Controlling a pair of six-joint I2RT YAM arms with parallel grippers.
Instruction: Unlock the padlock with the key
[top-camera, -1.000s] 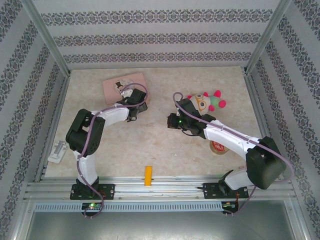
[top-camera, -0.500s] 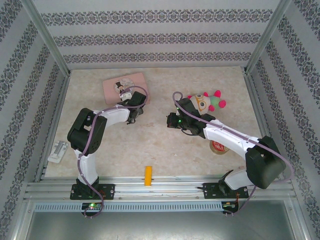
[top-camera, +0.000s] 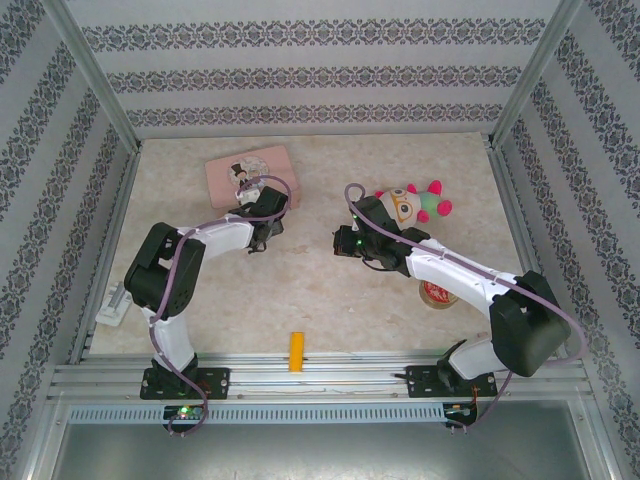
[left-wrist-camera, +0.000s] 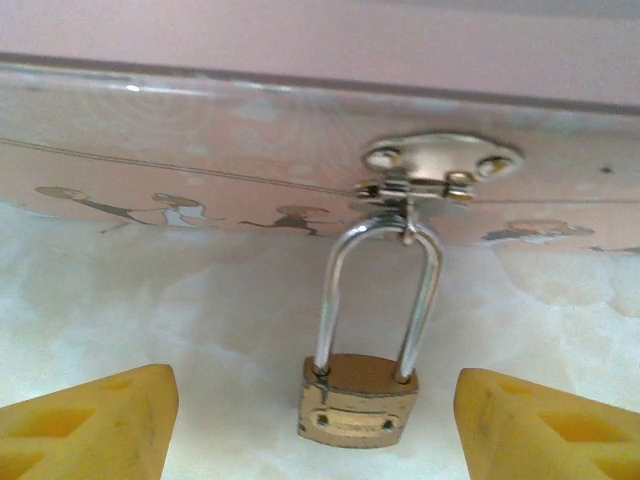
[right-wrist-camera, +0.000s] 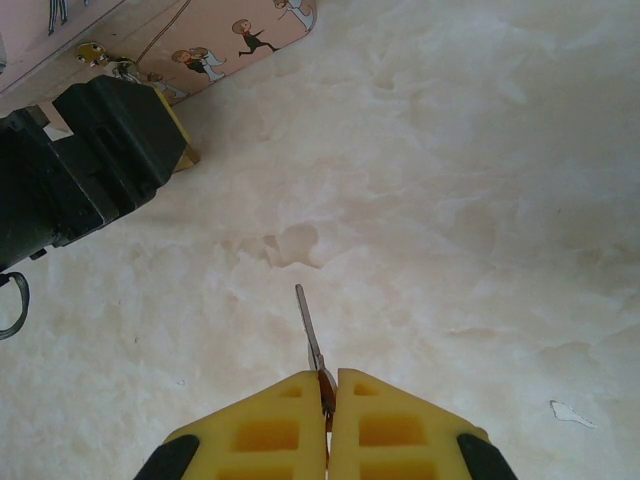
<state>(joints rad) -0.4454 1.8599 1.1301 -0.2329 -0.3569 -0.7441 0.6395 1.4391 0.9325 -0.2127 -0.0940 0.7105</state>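
left gripper (top-camera: 265, 200) has crept a touch left along the near edge of the pink tin (top-camera: 235, 170), and that arm's elbow (top-camera: 155, 275) swung further out, away from the tin

So the padlock (left-wrist-camera: 358, 400) is this little brass thing with a thin silver U shackle, locked, both legs seated in the body. It's looped through the metal hasp (left-wrist-camera: 440, 165) on the side of the pink tin (left-wrist-camera: 200, 130) and lies on the counter (left-wrist-camera: 150, 300) right in front of it. The key (right-wrist-camera: 308, 335) is a skinny silvery sliver, pinched at its head in the right hand (right-wrist-camera: 328, 385), blade poking out over bare counter.
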